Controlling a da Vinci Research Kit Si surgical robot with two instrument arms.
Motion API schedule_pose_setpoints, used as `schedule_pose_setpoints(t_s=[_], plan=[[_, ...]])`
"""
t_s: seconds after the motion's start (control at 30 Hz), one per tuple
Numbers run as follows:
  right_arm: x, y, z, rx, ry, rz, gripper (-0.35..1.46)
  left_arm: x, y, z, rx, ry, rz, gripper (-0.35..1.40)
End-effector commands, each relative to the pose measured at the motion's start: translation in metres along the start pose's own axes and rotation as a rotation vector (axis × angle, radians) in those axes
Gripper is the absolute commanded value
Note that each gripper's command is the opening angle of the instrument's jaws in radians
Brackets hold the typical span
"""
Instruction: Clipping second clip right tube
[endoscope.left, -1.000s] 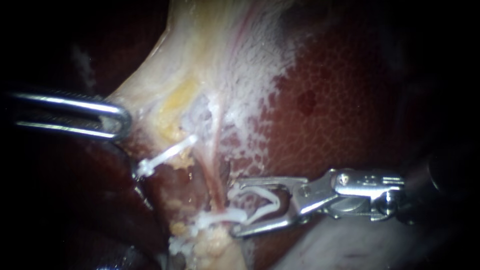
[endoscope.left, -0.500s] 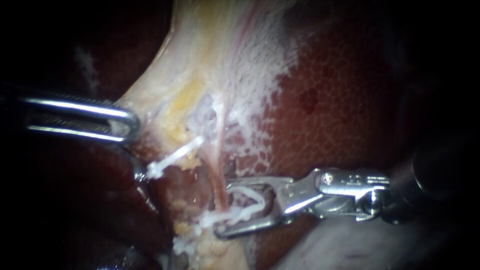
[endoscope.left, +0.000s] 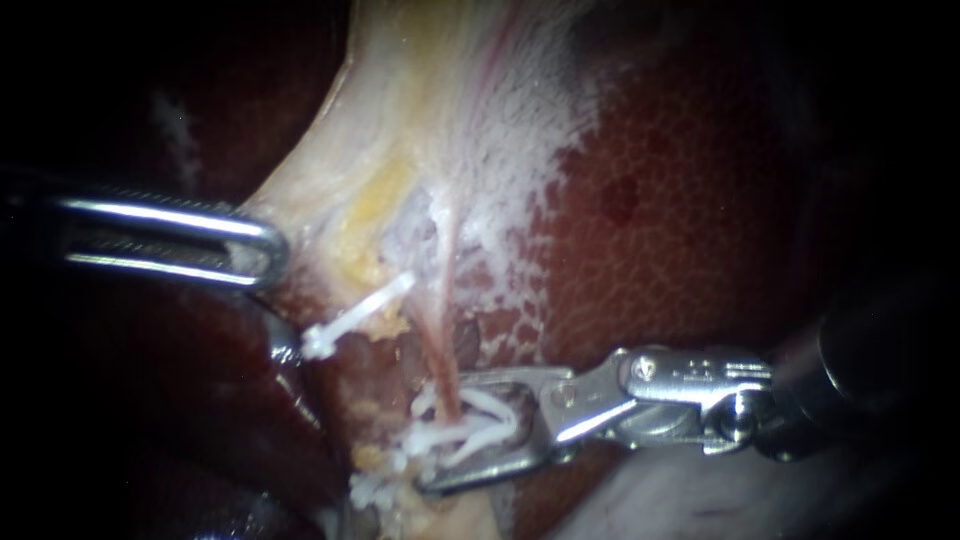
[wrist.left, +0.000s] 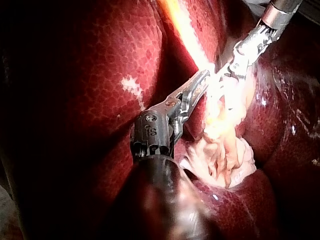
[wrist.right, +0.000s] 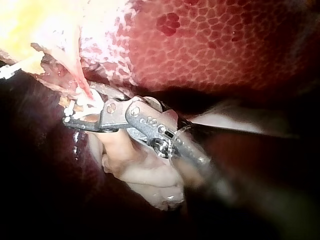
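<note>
**Right instrument** (endoscope.left: 445, 432): its jaws are standing wide, holding the loaded clip (endoscope.left: 500, 405) between them from both sides. They are straddling the right tube (endoscope.left: 447, 365), which is crossing the gap between them. Close by the jaw tips, a fixed clip (endoscope.left: 422, 440) is already sitting on the same tube, beside the loaded one; whether the two are touching cannot be told. Further out, the left instrument (endoscope.left: 265, 250) is gripping the pale tissue (endoscope.left: 330, 190) with closed jaws and appears to be tensioning it over the liver (endoscope.left: 680, 200).

**Judged progress:** placement appears done. The loaded clip is lying open, so closing it, releasing it and backing out are remaining.
</note>
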Motion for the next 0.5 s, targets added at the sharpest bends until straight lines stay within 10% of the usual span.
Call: schedule_pose_setpoints(t_s=[0.03,0.37,0.5], plan=[[0.0001,0.0000,-0.0001,0.000,0.000,0.001,0.51,0.0000,0.0001,0.0000,0.002,0.000,0.000,-0.35],[-0.0011,0.0004,-0.0014,0.014,-0.002,0.000,-0.35,0.0000,0.0002,0.0001,0.002,0.000,0.000,-0.35],[-0.0015,0.0006,-0.0018,0.015,-0.003,0.010,-0.35,0.0000,0.0002,0.0001,0.002,0.000,0.000,-0.35]])
